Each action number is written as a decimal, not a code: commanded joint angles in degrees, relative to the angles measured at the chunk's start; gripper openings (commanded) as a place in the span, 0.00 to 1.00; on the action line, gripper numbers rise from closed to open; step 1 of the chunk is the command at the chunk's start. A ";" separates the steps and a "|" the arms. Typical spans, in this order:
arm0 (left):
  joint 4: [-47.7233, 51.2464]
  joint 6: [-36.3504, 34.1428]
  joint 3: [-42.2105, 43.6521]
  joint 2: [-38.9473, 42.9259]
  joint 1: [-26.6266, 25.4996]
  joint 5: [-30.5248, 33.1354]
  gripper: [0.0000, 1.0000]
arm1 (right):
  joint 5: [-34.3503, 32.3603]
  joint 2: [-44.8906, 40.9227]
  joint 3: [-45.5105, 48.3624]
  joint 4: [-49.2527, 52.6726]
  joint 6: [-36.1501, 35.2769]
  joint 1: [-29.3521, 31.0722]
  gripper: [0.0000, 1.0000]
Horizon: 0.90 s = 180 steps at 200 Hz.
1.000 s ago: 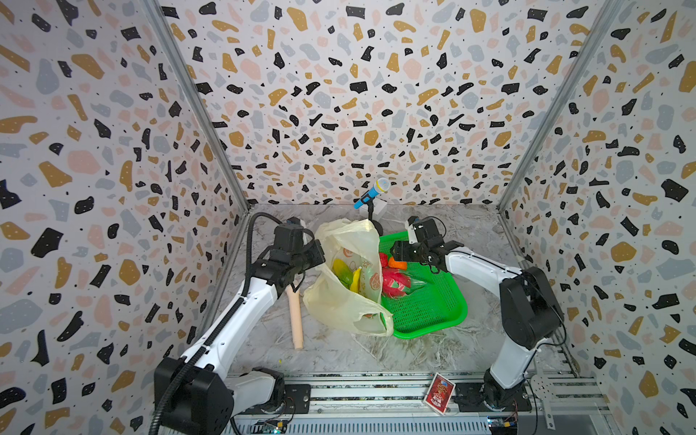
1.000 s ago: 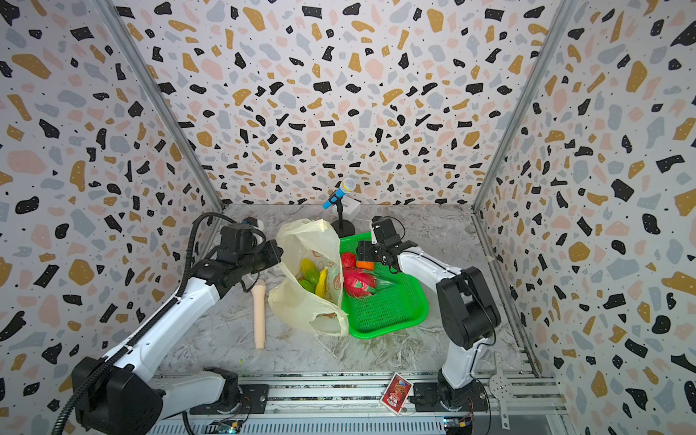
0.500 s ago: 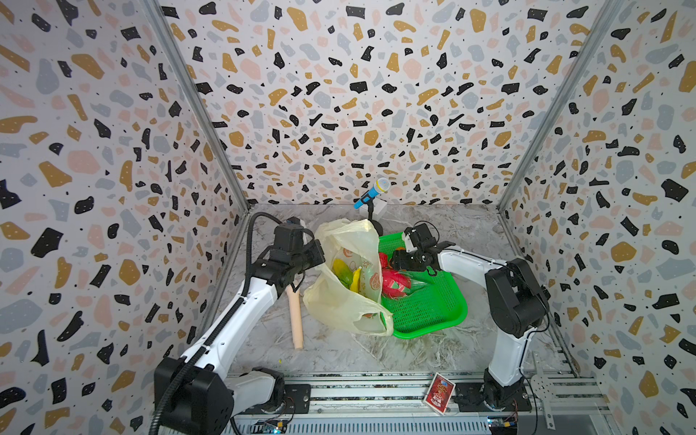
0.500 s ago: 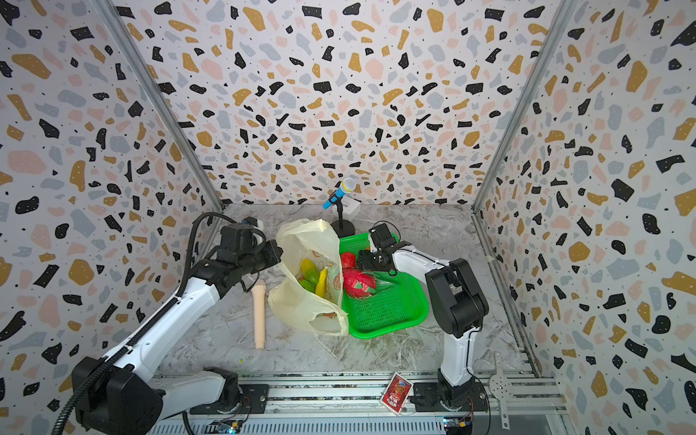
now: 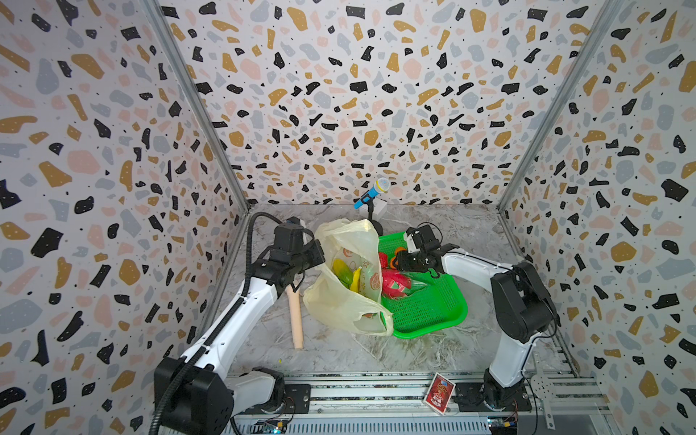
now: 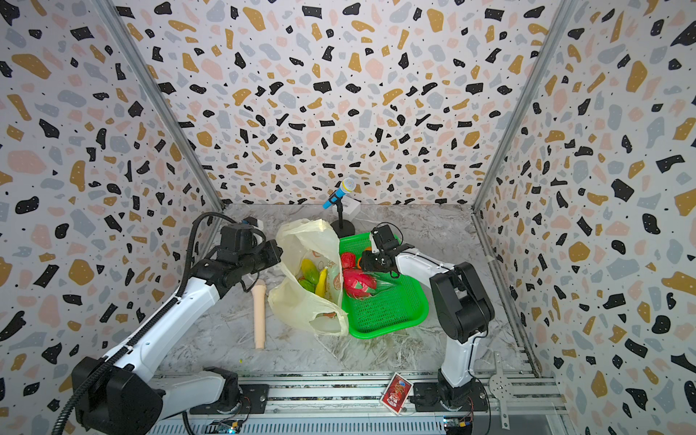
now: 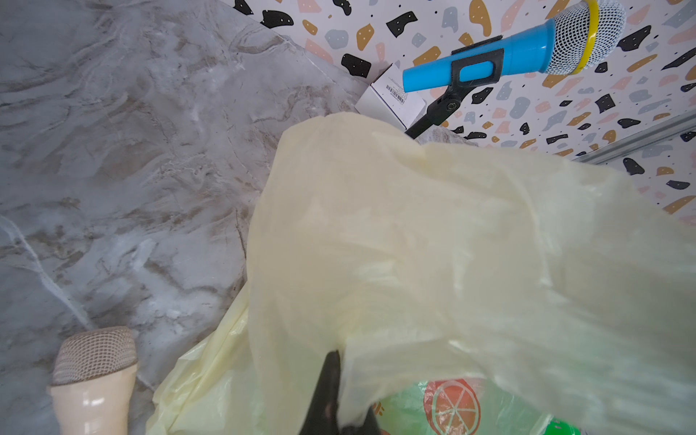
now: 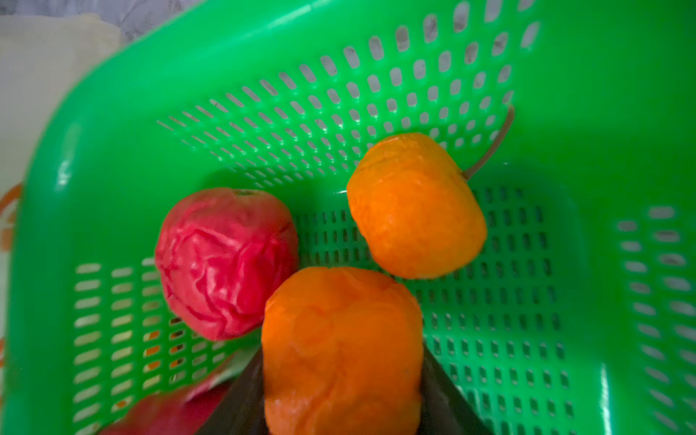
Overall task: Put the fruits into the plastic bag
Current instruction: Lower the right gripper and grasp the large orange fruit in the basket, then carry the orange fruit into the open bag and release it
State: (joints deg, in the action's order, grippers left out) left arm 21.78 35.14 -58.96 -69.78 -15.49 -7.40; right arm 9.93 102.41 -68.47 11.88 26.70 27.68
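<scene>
Right gripper [image 8: 342, 350] has stayed at the back of the green perforated plastic basket [image 8: 602, 113] over the last second; its fingers now pinch a crumpled orange toy fruit [image 8: 339, 309]. Second orange fruit [image 8: 416, 205] and wrinkled red fruit [image 8: 226, 260] lie just beside, near the corner wall. The basket floor nearer the arm is bare. Red-pink dragon fruit [image 5: 395, 284] touches the pale-yellow translucent plastic bag [image 5: 339, 305]. Left gripper [image 5: 320, 258] is clamped on the bag's rim; yellow banana [image 5: 356, 278] sits inside.

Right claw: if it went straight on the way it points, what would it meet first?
The nearer orange, already between the right claw's fingers; past it, probably the green basket's floor.
</scene>
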 commanded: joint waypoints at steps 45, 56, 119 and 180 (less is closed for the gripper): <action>-2.30 -0.42 1.65 0.48 0.12 -0.37 0.00 | 5.67 -22.87 8.16 -2.21 -5.24 -0.21 0.45; -2.35 -0.51 1.69 0.26 0.19 -0.34 0.00 | 9.20 -26.60 10.46 -3.49 -5.76 -0.18 0.45; -2.56 -0.95 1.17 -0.66 0.13 -0.58 0.00 | 16.72 -35.40 14.08 -7.79 -8.26 11.67 0.46; -2.17 -1.07 1.54 1.10 0.13 -0.82 0.00 | 10.08 -20.87 6.58 -12.17 -9.35 20.65 0.47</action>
State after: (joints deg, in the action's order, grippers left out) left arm 20.91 35.14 -57.78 -70.28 -15.49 -7.64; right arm 23.35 77.91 -57.36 2.70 18.74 46.26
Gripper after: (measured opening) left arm 0.047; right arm 0.536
